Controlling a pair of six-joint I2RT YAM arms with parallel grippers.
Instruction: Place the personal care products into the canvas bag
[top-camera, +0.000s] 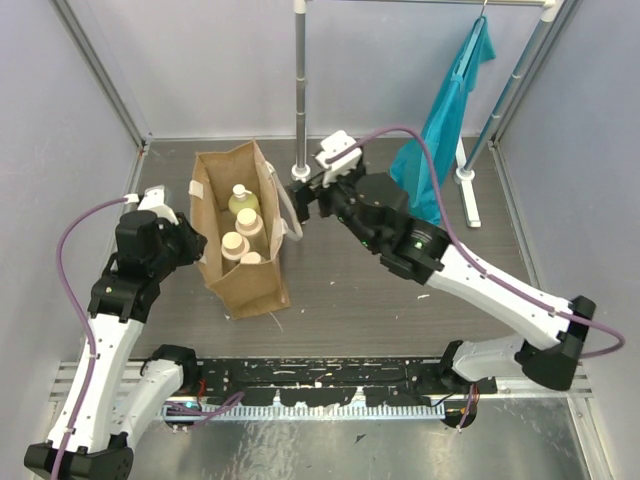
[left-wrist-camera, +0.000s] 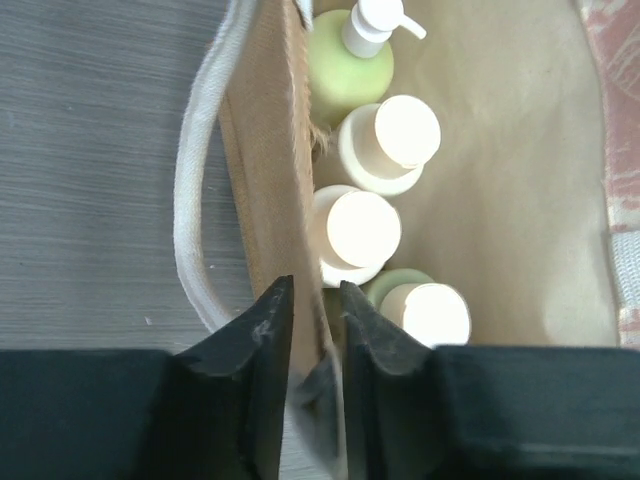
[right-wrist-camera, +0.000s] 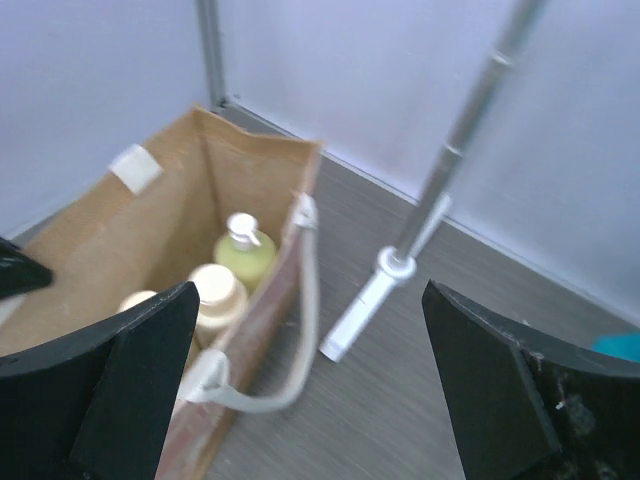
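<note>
Findings by view.

Overhead view: the canvas bag (top-camera: 245, 285) stands open on the table (top-camera: 400, 300). My left gripper (top-camera: 197, 246) is at its left wall and my right gripper (top-camera: 303, 196) is just beside its right rim. Four caps show inside the bag, but only three bottles show their body colour. A teal cloth hangs from a rail at the far right, and a metal pole (top-camera: 300, 70) stands behind the canvas bag.

Left wrist view: this one settles the count and the grip. All four bottles are inside the bag:
- Two yellow-green: the pump bottle (left-wrist-camera: 345, 75) and a capped one (left-wrist-camera: 398, 283).
- Two cream: one (left-wrist-camera: 385, 150) and another (left-wrist-camera: 352, 235).

My left gripper (left-wrist-camera: 312, 320) is opening around the bag's wall (left-wrist-camera: 270, 170), which runs down between the fingers. One white strap handle (left-wrist-camera: 195, 200) loops outside it.

Right wrist view: my right gripper (right-wrist-camera: 310, 300) is spread wide and grasps nothing. It hangs above the bag's other rim and a second strap handle (right-wrist-camera: 305, 330). Only three bottles can be made out here, one of them barely. The pole's base (right-wrist-camera: 395, 265) shows here too.
</note>
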